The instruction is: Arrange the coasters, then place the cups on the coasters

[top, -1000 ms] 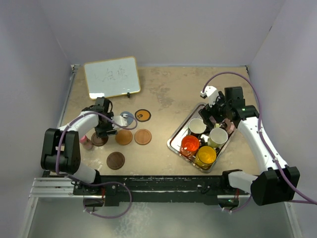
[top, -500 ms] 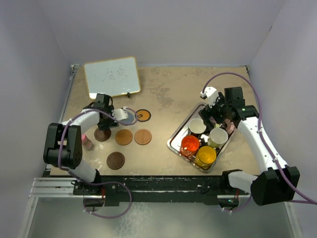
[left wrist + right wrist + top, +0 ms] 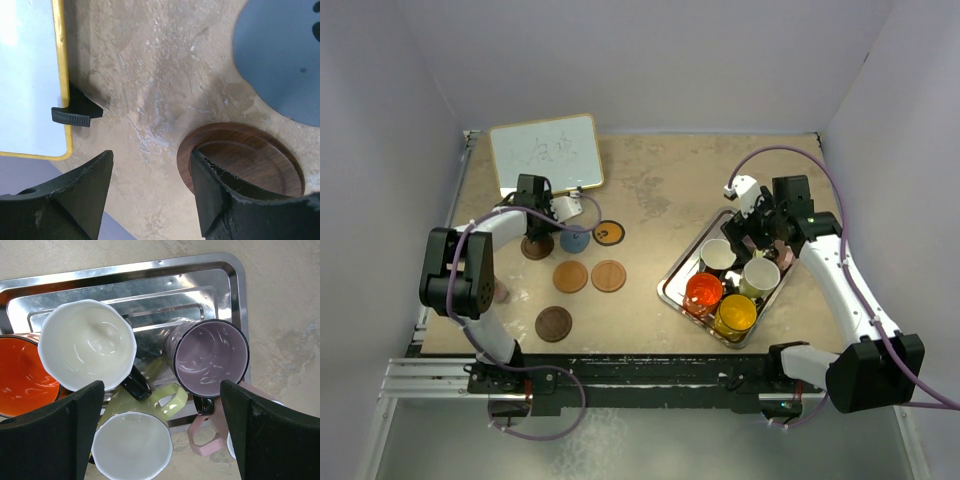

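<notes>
Whereas it lay nearer a second ago, the round dark brown coaster [image 3: 250,161] now sits beside the blue-grey coaster [image 3: 574,240], beneath the left gripper [image 3: 151,159], whose jaws are parted. Over the cups [image 3: 87,342], the right gripper [image 3: 161,387] gapes wide.

coasters [image 3: 609,275] flat on table [image 3: 650,200], cups [image 3: 718,255] upright — in tray [image 3: 665,284]

Bare worktop [image 3: 650,215] lay between the coasters [image 3: 608,275] and the tray [image 3: 150,266], giving wide open passage there. At the back left, the whiteboard [image 3: 545,155] and its black foot [image 3: 75,116] closed off the corner. Inside the tray the mugs [image 3: 87,344] stood packed, handles filling the gaps, with little room between them.
</notes>
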Controlling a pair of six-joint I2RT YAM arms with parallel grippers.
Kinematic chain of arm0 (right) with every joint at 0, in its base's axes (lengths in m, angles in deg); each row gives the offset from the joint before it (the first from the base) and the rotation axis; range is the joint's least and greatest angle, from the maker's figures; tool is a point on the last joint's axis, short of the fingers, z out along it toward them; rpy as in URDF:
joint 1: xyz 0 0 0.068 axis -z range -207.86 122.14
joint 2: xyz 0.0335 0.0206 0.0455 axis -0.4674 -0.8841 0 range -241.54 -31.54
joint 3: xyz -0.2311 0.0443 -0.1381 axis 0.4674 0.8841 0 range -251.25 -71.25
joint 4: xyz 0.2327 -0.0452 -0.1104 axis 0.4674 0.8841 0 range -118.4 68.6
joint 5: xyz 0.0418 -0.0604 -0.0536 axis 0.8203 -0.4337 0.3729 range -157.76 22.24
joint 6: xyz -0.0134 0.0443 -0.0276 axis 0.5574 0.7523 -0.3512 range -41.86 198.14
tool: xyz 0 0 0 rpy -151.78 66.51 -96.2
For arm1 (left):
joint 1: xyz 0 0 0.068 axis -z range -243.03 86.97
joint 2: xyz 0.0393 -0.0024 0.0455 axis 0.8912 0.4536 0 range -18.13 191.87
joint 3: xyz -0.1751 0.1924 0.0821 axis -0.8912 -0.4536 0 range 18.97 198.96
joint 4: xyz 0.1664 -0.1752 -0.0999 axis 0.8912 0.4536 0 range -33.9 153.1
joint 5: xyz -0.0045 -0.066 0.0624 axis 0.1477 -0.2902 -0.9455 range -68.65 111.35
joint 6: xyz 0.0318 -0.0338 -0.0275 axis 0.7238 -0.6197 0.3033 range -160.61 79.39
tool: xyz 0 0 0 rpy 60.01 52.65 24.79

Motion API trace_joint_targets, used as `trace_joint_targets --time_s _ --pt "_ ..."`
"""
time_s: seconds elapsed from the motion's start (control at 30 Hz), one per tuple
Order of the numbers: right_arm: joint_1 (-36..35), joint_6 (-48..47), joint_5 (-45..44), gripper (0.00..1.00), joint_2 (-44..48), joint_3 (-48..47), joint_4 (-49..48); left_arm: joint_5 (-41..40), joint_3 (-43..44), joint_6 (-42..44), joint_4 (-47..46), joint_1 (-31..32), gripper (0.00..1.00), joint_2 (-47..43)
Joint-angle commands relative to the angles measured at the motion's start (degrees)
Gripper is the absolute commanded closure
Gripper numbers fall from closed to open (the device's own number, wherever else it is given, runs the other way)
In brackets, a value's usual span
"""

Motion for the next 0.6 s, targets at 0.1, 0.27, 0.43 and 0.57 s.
trace_joint_targets --time_s 0.1,0.27,0.43,0.57 --pt "0.2 -0.4 0.2 0.00 -0.5 -1.0 0.1 3.0 0.8 -4.6 -2.7 -0.4 0.39 2.8" --pt "0.2 -0.3 0.2 0.00 -0.7 -1.1 0.2 3.4 1.7 -5.7 -2.9 -0.4 0.39 2.8" --pt "0.1 -0.2 0.3 0.00 -0.7 -1.2 0.3 4.4 2.4 -6.1 -0.9 -0.4 0.39 1.0" --pt "0.2 -0.3 0.1 0.00 -0.6 -1.2 0.4 7.3 2.7 -7.1 3.0 -0.4 0.39 -3.9"
